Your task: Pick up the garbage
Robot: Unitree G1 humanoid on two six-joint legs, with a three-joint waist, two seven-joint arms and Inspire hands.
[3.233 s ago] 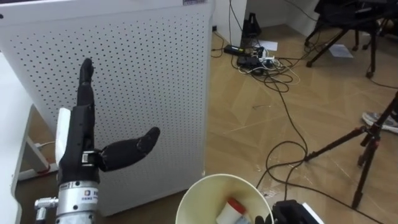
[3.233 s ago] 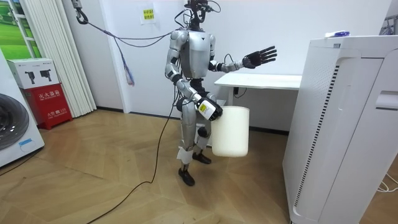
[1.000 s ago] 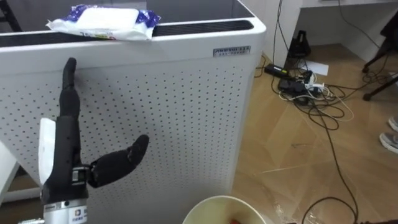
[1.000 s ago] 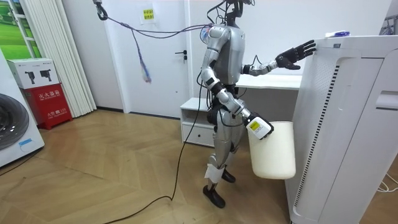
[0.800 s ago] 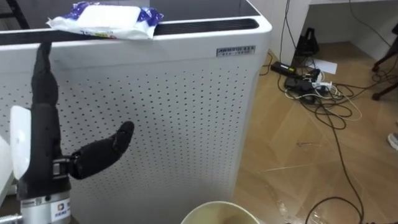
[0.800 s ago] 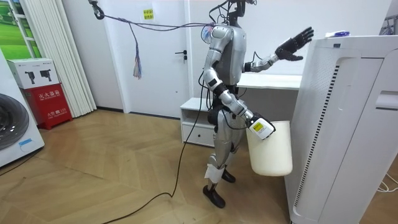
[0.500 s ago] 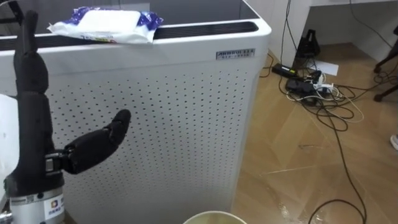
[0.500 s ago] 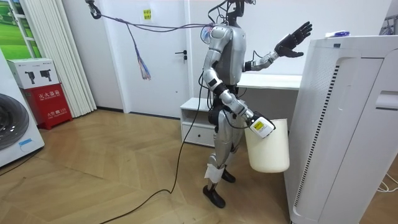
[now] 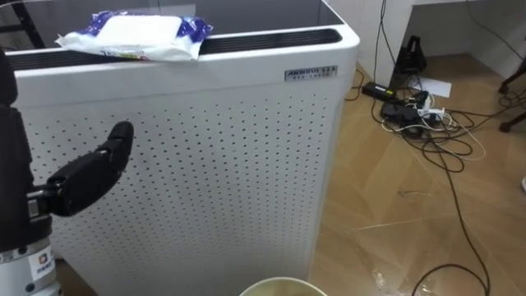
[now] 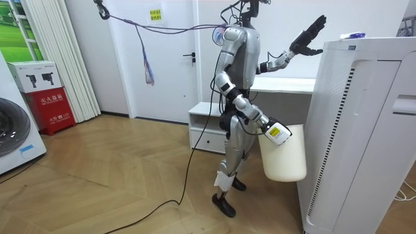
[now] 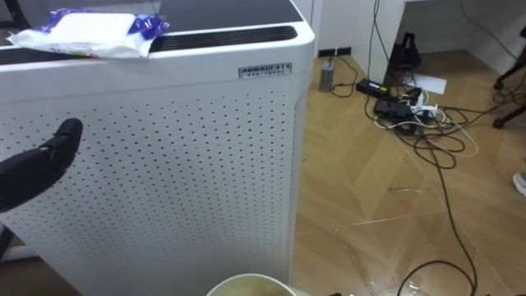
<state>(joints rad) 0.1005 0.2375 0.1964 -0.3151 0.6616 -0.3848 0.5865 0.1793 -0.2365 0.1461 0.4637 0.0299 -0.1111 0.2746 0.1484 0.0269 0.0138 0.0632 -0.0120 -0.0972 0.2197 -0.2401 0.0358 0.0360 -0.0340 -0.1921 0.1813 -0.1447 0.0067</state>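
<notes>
You have one white-and-blue packet (image 9: 131, 34) to pick, and it lies flat on top of the one white perforated cabinet (image 9: 205, 164), toward the left end of the top. Your left hand (image 9: 16, 164) is held up in front of the cabinet, fingers straight and thumb spread, holding nothing. One cream bin (image 10: 283, 156) hangs at your right hand (image 10: 276, 133); whether that hand is closed on it I cannot tell. The cabinet carries one small label plate (image 9: 311, 72), its print too small to read.

bin (image 9: 281, 288): cut by bottom edge | left hand (image 9: 86, 174): fingers cropped
</notes>
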